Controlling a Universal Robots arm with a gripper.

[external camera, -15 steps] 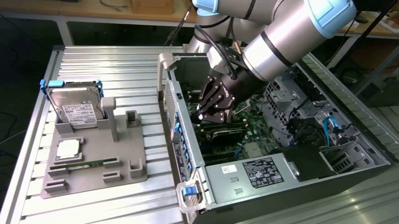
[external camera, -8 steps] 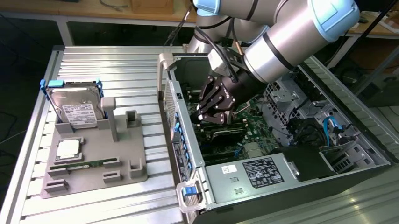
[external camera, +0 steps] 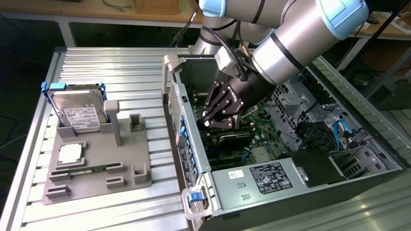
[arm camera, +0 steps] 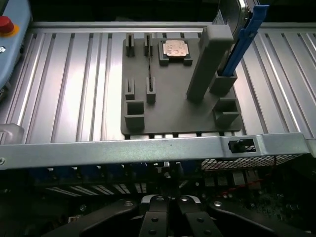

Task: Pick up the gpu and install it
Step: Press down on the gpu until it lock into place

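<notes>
My gripper (external camera: 217, 124) reaches down into the open computer case (external camera: 192, 159), with its black fingers pressed together and nothing between them. Right under the fingertips a dark, long card, the gpu (external camera: 234, 138), lies across the motherboard. I cannot tell whether the fingertips touch it. In the wrist view the shut gripper (arm camera: 167, 201) hangs just inside the case's metal rim (arm camera: 148, 148), over dark slots.
A grey fixture plate (external camera: 96, 163) lies on the ribbed aluminium table at the exterior view's left. It holds a silver hard drive (external camera: 80, 113) in a blue-handled frame, a CPU (external camera: 69, 153) and a green memory stick (external camera: 83, 169). The power supply (external camera: 270, 175) and cables crowd the case.
</notes>
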